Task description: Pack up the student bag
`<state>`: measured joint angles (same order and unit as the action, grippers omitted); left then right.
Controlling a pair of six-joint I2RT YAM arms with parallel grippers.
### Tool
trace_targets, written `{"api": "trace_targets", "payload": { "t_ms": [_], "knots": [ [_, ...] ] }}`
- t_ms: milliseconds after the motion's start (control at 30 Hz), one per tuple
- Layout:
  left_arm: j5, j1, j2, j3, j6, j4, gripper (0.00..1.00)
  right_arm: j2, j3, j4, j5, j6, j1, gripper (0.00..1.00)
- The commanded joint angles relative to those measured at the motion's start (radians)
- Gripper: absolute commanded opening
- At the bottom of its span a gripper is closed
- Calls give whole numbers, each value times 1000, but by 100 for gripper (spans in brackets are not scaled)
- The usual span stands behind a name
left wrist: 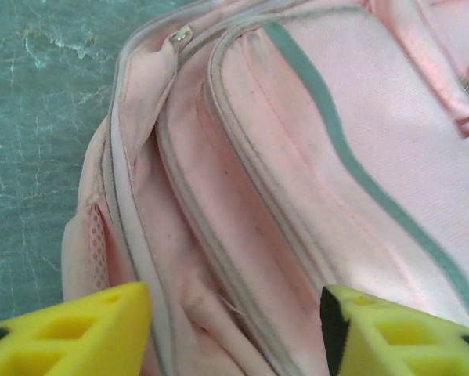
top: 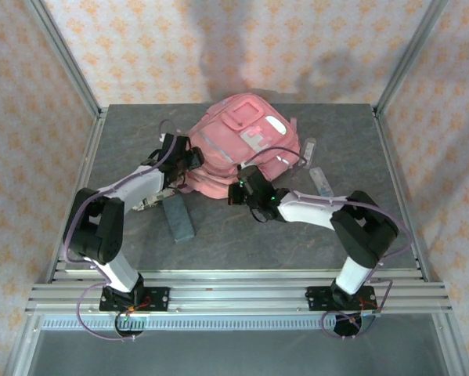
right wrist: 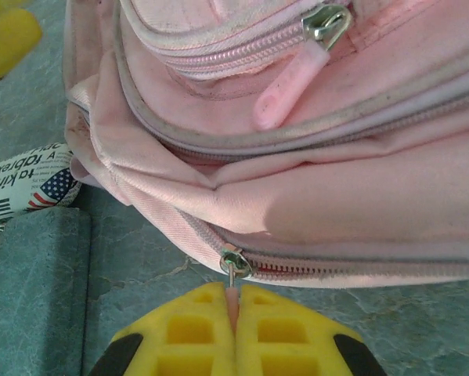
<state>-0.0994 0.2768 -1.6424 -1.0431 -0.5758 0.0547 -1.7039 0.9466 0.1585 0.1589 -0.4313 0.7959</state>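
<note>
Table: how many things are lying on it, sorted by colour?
Pink: 1, the bag
Grey: 1, the block
Clear: 2, a strip and a tube
White with print: 1, the packet
Total: 5

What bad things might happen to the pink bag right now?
1. The right hand pinches only the thin zipper tab, so the tab might slip out when pulled.
2. The left hand is open above the student bag, not holding it, so the whole bag might slide instead of unzipping.
3. Wrinkled fabric bunches just above that zipper and might snag in it.
</note>
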Motion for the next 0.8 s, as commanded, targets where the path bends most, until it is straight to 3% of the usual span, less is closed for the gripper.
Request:
{"api": "trace_targets", "payload": {
  "t_ms": [0, 200, 500, 600, 733, 767],
  "knots": [
    [-35, 24, 97, 97, -55, -49, 65, -26, 44, 38, 44, -21, 6, 0],
    [-60, 137, 196, 282, -198, -165, 74, -38, 40, 44, 41, -15, 6, 0],
    [-26, 237, 22, 233, -296, -310, 74, -45, 23, 76, 54, -21, 6, 0],
    [10, 239, -44, 194, -304, -305, 56, -43, 19, 75, 45, -19, 6, 0],
    [23, 229, -89, 161, -292, -264, 3, -33, 6, 69, 29, -20, -12, 0],
    [23, 224, -88, 162, -287, -262, 0, -29, -3, 69, 29, -22, -27, 0]
  ]
}}
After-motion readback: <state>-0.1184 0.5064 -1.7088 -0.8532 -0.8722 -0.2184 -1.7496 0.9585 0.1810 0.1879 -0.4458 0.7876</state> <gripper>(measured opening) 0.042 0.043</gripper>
